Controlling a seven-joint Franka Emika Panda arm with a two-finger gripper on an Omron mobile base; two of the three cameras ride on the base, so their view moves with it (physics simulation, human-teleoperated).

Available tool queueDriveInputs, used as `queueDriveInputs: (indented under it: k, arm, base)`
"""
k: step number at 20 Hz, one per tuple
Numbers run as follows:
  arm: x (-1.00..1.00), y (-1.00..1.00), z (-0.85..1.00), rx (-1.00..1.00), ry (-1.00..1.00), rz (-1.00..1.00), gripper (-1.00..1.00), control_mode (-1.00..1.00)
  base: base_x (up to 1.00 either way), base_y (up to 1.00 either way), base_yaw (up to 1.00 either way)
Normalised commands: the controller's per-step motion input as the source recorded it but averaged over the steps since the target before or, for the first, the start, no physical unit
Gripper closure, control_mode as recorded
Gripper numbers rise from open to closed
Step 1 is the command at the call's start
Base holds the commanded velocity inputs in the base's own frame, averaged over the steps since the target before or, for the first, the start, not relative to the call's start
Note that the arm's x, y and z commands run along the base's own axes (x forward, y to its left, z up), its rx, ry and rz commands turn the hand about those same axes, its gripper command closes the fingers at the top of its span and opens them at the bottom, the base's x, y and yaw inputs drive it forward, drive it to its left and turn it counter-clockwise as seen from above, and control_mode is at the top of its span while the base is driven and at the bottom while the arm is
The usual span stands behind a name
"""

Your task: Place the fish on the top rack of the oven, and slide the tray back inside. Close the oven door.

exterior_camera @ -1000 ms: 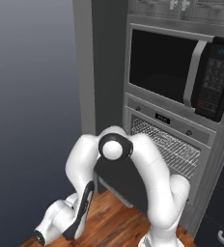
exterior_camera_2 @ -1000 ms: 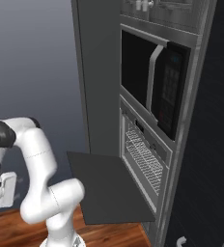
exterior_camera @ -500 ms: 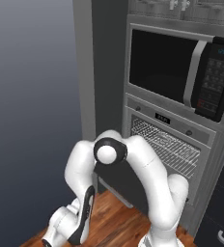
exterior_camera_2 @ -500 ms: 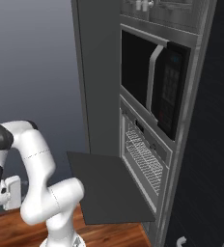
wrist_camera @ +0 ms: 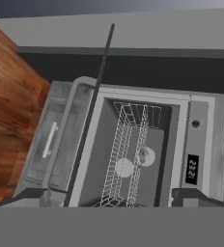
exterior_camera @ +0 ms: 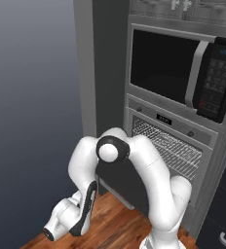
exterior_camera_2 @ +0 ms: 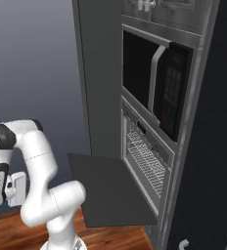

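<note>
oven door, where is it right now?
The oven door is folded down flat, open, jutting out below the oven cavity and its wire top rack, under the microwave; right base view.

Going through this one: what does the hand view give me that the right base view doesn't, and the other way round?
Hand view: the open end effector, its fingertips wide apart, a close look into the oven, the lit digital display, and a grey panel with a silver bar handle next to the wood floor.

Right base view: the microwave above the oven, and the oven door as a flat panel folded out level.

Both: the oven standing open with the top rack in its cavity and no fish on it.
</note>
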Motion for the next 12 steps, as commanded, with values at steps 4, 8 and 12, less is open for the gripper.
queueDriveInputs:
  k: [4, 8, 12]
  arm:
    - [0.09, -0.09, 0.00, -0.09, 0.10, 0.05, -1.00, -1.00]
    - [0.08, -0.07, 0.00, -0.17, 0.10, 0.11, -1.00, -1.00]
    - [0.02, -0.02, 0.06, -0.23, 0.13, 0.16, -1.00, -1.00]
  base:
    - [0.00, 0.00, 0.00]
    - [0.00, 0.00, 0.00]
    - [0.00, 0.00, 0.00]
